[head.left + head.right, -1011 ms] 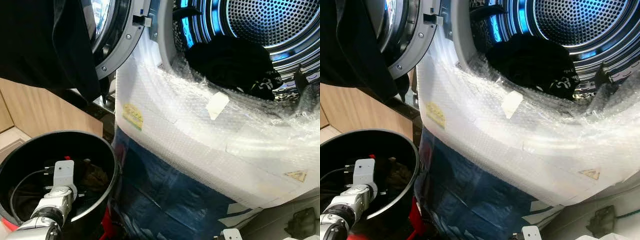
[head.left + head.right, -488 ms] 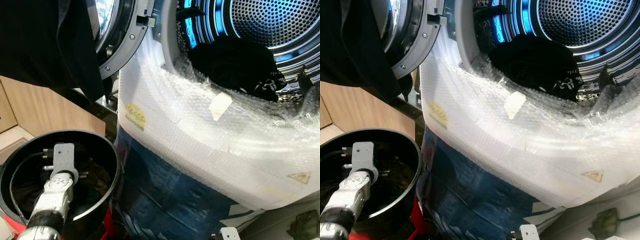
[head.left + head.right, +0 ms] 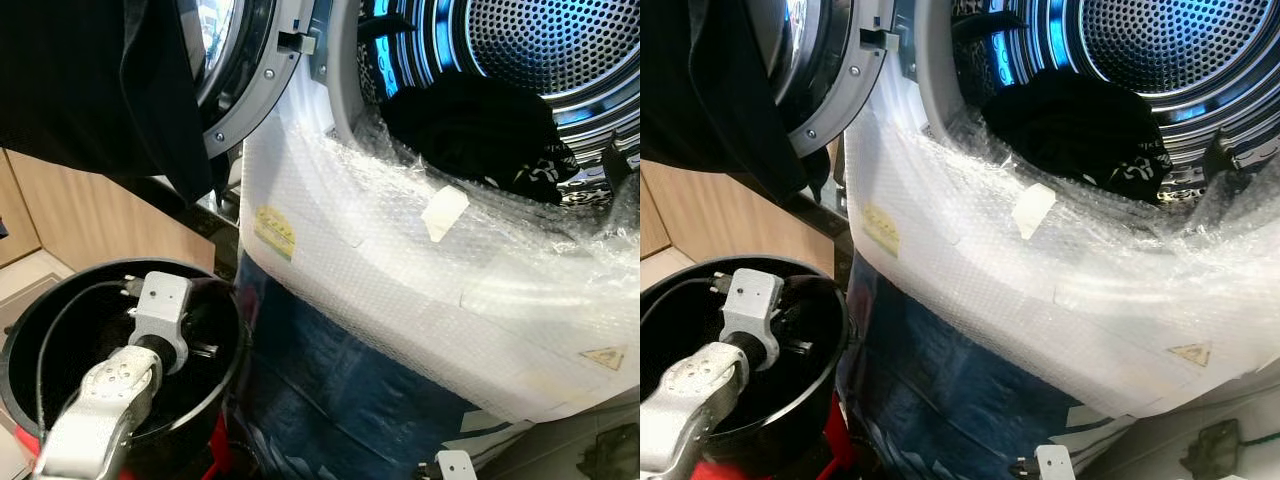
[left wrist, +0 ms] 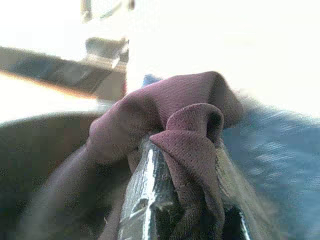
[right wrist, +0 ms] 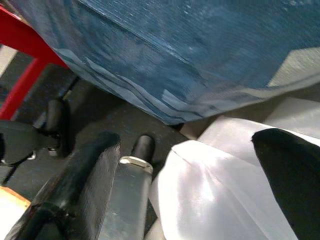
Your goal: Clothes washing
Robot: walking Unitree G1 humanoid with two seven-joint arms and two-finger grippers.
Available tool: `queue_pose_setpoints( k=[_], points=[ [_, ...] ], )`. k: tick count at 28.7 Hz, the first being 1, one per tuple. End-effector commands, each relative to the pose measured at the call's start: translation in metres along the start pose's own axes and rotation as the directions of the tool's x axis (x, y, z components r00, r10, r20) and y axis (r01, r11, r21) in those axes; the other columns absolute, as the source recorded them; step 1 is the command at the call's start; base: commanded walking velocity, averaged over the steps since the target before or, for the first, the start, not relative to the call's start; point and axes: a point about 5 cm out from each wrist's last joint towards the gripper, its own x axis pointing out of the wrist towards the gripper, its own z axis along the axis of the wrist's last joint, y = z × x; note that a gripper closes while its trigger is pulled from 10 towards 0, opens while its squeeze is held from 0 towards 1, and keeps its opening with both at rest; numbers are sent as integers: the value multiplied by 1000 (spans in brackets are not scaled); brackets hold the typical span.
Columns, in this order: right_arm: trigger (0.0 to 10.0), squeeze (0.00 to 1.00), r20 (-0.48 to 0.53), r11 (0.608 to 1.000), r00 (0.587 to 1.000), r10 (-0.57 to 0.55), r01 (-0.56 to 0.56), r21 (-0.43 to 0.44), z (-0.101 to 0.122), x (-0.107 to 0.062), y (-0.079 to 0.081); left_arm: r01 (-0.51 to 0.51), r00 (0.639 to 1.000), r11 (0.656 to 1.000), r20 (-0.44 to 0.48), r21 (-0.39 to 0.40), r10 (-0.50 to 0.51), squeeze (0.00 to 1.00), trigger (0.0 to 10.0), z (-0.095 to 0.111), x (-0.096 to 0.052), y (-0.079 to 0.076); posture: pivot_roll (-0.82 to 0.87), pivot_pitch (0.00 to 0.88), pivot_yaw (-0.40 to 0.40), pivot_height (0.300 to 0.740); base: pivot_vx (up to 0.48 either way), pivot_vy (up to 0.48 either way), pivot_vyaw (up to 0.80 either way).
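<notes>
One maroon garment (image 4: 170,120) in L pincer (image 4: 175,210)

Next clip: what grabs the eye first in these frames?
The blue-lit steel drum of the open washing machine, upper right, with dark clothes heaped at its mouth and bubble wrap taped over the front below. Lower left, the left end effector reaches into a black basket, shut on a maroon garment.
</notes>
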Motion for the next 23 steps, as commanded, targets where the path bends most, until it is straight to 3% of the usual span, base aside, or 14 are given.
queue_pose_setpoints(
  k=[1, 6, 11, 12, 14, 15, 17, 18, 20, 23],
  points=[
    [10000, 0, 26, 1000, 1000, 5, -6, 7, 7, -1, -2, 78, 990, 997, 112, 22, -80, 0, 0, 33, -7, -6, 194, 65, -216, 740, 0, 0, 0],
    [10000, 0, 41, 1000, 999, -17, 16, 12, 10, 0, -2, 134, 985, 987, 101, 89, -143, 0, 0, 50, -13, -4, 204, 67, -215, 740, 0, 0, 0],
    [10000, 0, 47, 1000, 999, -5, 4, 18, 11, 1, 4, 278, 949, 948, 107, 155, -296, 0, 0, 75, -7, -21, 212, 59, -203, 740, 0, 0, 0],
    [10000, 0, 56, 1000, 998, -16, 15, 15, 13, 2, 4, 357, 917, 916, 118, 182, -381, 0, 0, 83, -1, -33, 217, 56, -203, 740, 0, 0, 0],
    [10000, 0, 62, 999, 998, -24, 22, 26, 14, 2, 4, 402, 895, 891, 116, 212, -432, 0, 0, 90, 5, -42, 217, 52, -201, 740, 0, 0, 0],
    [10000, 0, 65, 999, 998, -22, 20, 27, 15, 2, 4, 445, 868, 860, 116, 251, -483, 0, 0, 98, 10, -51, 216, 47, -197, 740, 0, 0, 0],
    [10000, 0, 69, 1000, 997, -19, 17, 25, 16, 2, 5, 476, 847, 840, 123, 260, -518, 0, 0, 105, 14, -56, 217, 41, -194, 740, 0, 0, 0],
    [10000, 0, 77, 999, 997, -20, 18, 30, 18, 2, 6, 516, 810, 812, 153, 272, -566, 0, 0, 119, 20, -66, 219, 28, -189, 740, 0, 0, 0],
    [10000, 0, 80, 999, 997, -22, 19, 33, 19, 2, 6, 529, 797, 803, 163, 275, -581, 0, 0, 124, 22, -70, 219, 29, -187, 740, 0, 0, 0],
    [10000, 0, 98, 999, 995, -17, 13, 43, 25, 3, 7, 607, 710, 736, 212, 299, -671, 0, 0, 152, 37, -94, 222, 25, -182, 740, 0, 0, 0]
  ],
)
